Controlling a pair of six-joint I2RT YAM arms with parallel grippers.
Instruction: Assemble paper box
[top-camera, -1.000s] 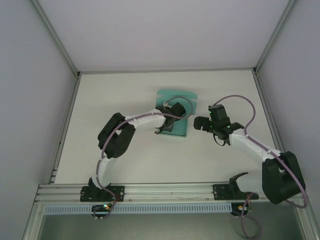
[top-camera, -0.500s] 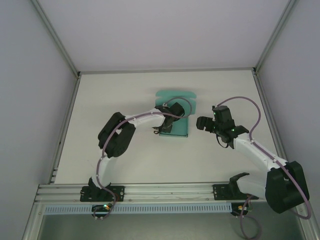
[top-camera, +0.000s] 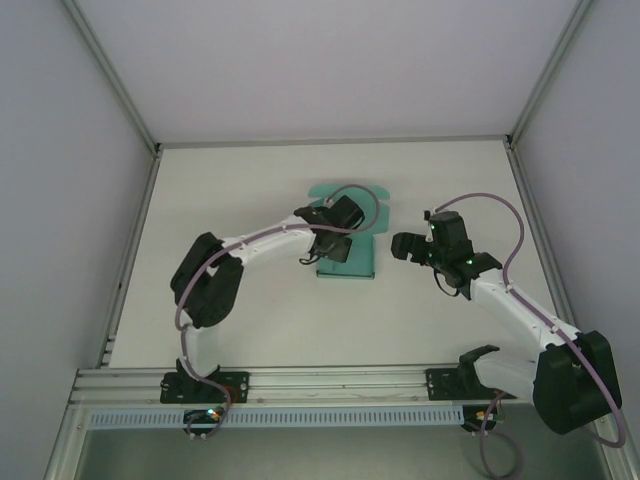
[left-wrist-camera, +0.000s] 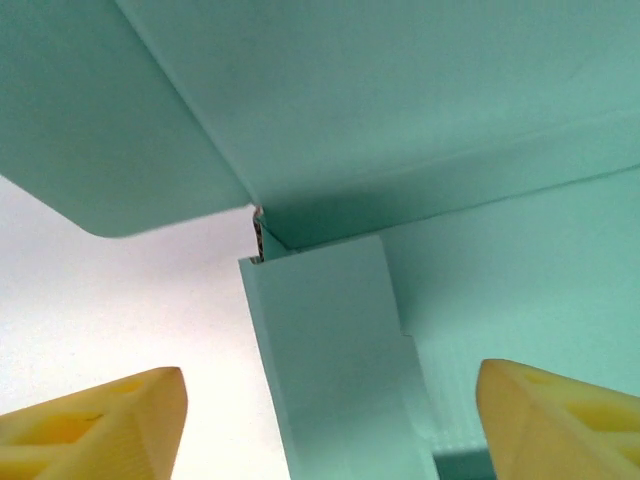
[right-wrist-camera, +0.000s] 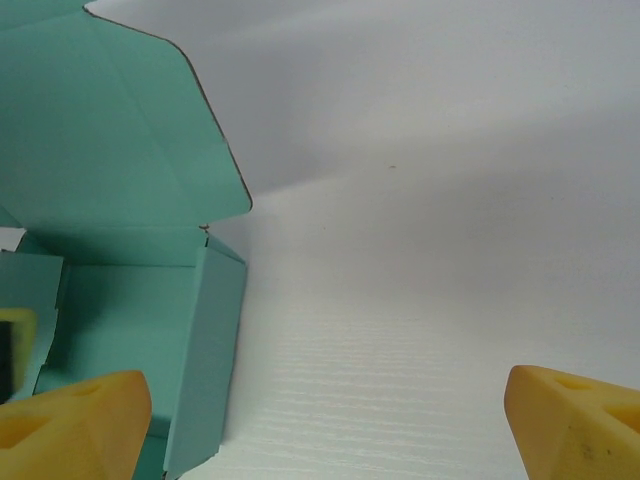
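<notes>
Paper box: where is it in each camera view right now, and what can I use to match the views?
Top external: the paper box lies mid-table at the picture's centre, partly under the left gripper.
Left wrist: it spans the top and right, with one upright wall at centre.
Right wrist: it is at the left edge, open, with the inside showing.
Shared landmark: the rounded-corner flap.

Bare white tabletop (top-camera: 230, 200) lies open left of and behind the teal-green thin-card paper box (top-camera: 356, 264) at centre. The left gripper (left-wrist-camera: 325, 420) hangs spread over the box; the right gripper (right-wrist-camera: 325, 425) stands wide near its right wall.
</notes>
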